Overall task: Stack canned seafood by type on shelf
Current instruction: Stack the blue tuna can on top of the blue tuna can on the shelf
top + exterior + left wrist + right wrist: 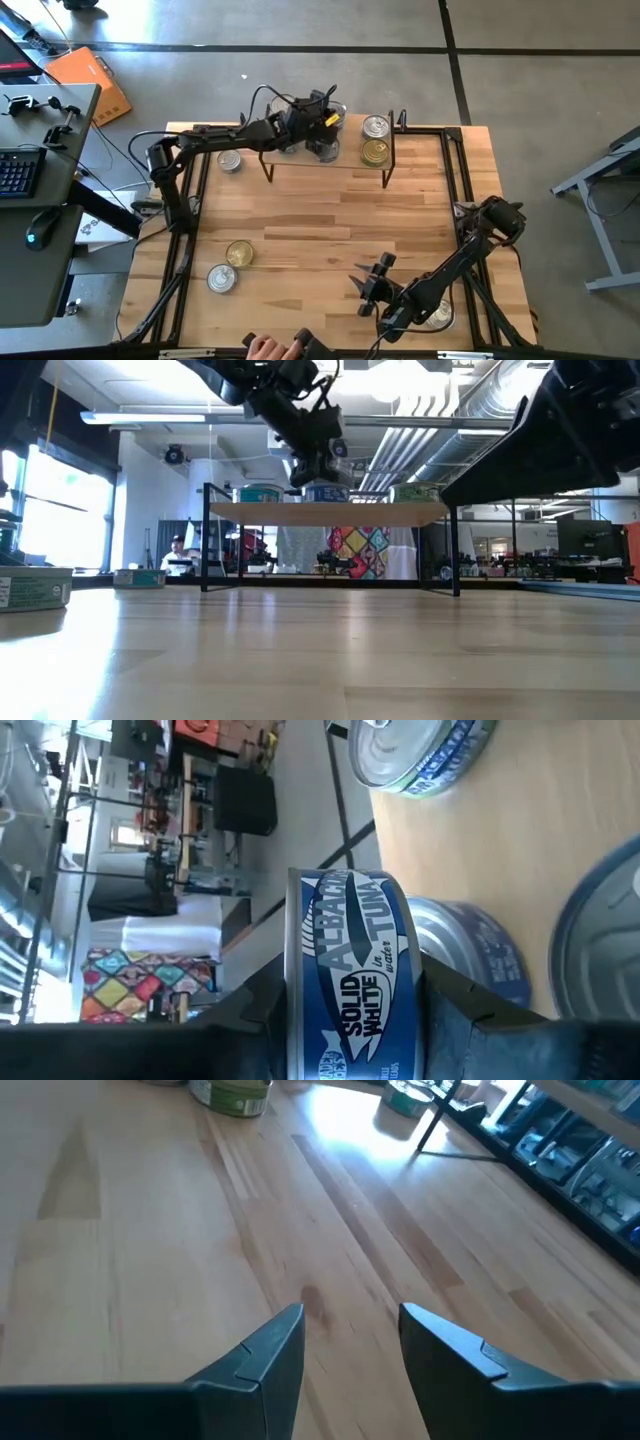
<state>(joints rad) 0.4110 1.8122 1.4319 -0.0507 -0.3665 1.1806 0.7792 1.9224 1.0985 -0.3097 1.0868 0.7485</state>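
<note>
Blue-labelled albacore tuna can (350, 985) sits clamped between the two dark fingers (455, 1005) of the left gripper (322, 140), one finger pressed on each flat end, so the can's short axis runs straight across the gap from finger to finger and its printed side wall faces the wrist camera. Just beyond the fingertips lie other silver-topped tins: one blue-banded can (470, 950) close behind the held one and a second can (420, 755) farther out along the light-wood shelf (330, 513). The coming move appears to turn on this relation: the held can rides on edge above tins lying flat, so by this reading it would have to be turned flat and centred over a matching tin before release.

In the low view the left gripper hangs just above the shelf board, with the can's lower rim near the tins already on it; contact cannot be judged. The left arm reaches across the table's far edge, its wrist bent down over the middle of the shelf. Two gold-topped and silver-topped cans (375, 140) stand further along the board.

The right gripper (350, 1342) waits low over bare table (150, 1260), fingers spread on nothing, well apart from the shelf. Loose cans (230, 265) rest near the table's front left.
</note>
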